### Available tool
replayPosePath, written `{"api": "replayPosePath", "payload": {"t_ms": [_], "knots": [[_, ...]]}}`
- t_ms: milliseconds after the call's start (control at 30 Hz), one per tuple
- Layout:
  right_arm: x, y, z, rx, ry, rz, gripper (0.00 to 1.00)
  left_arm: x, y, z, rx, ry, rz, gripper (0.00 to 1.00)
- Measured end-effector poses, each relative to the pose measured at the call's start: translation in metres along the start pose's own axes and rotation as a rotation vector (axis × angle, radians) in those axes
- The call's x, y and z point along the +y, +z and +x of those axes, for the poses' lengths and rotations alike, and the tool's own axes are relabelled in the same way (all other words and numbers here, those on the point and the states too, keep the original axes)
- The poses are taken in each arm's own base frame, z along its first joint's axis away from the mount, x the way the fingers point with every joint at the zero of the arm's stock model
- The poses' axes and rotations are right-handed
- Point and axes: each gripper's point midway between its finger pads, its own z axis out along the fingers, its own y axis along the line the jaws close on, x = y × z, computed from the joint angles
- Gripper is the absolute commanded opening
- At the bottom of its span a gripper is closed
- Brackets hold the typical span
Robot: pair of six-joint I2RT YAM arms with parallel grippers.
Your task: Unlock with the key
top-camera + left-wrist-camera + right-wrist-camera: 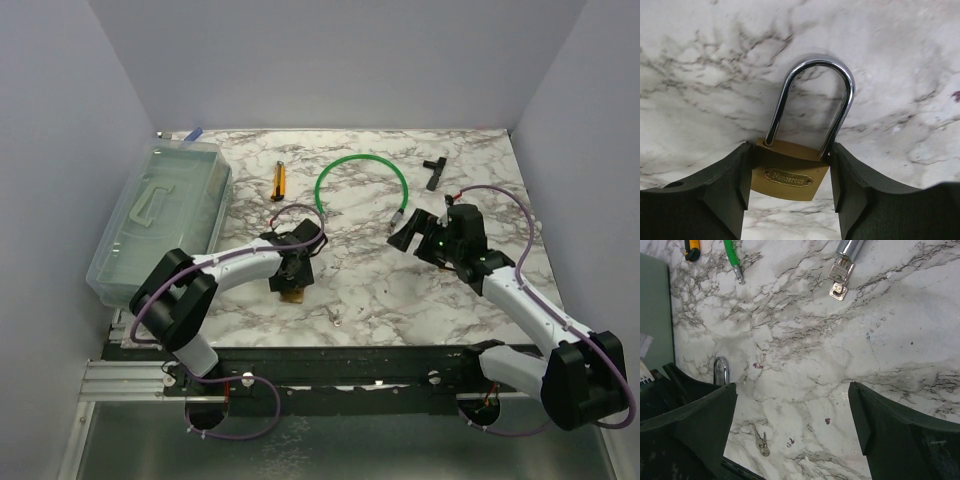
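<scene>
A brass padlock point(787, 176) with a tall steel shackle point(812, 67) lies on the marble table point(370, 290). My left gripper point(790, 160) is shut on it, with both pads pressed against the sides of the brass body. From above, the padlock point(292, 291) pokes out below the left gripper point(294, 272). The key point(761, 444) is tiny and silvery. It lies loose on the marble to the right of the padlock, low in the right wrist view. My right gripper point(792, 390) hovers open and empty above the table, its fingers wide apart. The shackle point(721, 370) shows beside its left finger.
A clear plastic box point(160, 220) stands along the left wall. At the back lie a yellow and black knife point(279, 181), a green cable loop point(360, 160) and a black T-shaped piece point(434, 170). A silvery cylinder point(850, 247) with brass-tagged keys point(838, 281) lies beyond my right gripper.
</scene>
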Motion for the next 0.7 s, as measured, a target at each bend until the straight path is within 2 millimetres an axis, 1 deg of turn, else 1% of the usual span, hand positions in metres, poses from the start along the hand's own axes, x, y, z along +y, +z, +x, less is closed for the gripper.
{"api": "replayPosePath", "payload": {"t_ms": [167, 267, 333, 433, 533, 633, 700], "knots": [[0.000, -0.004, 0.002, 0.001, 0.000, 0.001, 0.98, -0.024, 0.008, -0.016, -0.011, -0.032, 0.014, 0.35], [-0.002, -0.006, 0.004, 0.008, 0.000, 0.005, 0.97, -0.040, 0.010, -0.026, -0.030, -0.073, 0.042, 0.39], [-0.003, -0.006, 0.007, 0.018, 0.000, 0.011, 0.96, -0.054, 0.012, -0.035, -0.050, -0.110, 0.080, 0.42], [-0.005, -0.007, 0.011, 0.036, -0.001, 0.012, 0.95, -0.078, 0.013, -0.049, -0.087, -0.174, 0.166, 0.53], [-0.006, -0.007, 0.018, 0.059, 0.000, 0.009, 0.94, -0.094, 0.013, -0.056, -0.104, -0.207, 0.229, 0.63], [-0.004, -0.008, 0.021, 0.072, -0.003, 0.002, 0.94, -0.101, 0.013, -0.058, -0.112, -0.218, 0.265, 0.72], [-0.003, -0.009, 0.023, 0.080, -0.004, -0.005, 0.93, -0.103, 0.013, -0.060, -0.117, -0.222, 0.278, 0.80]]}}
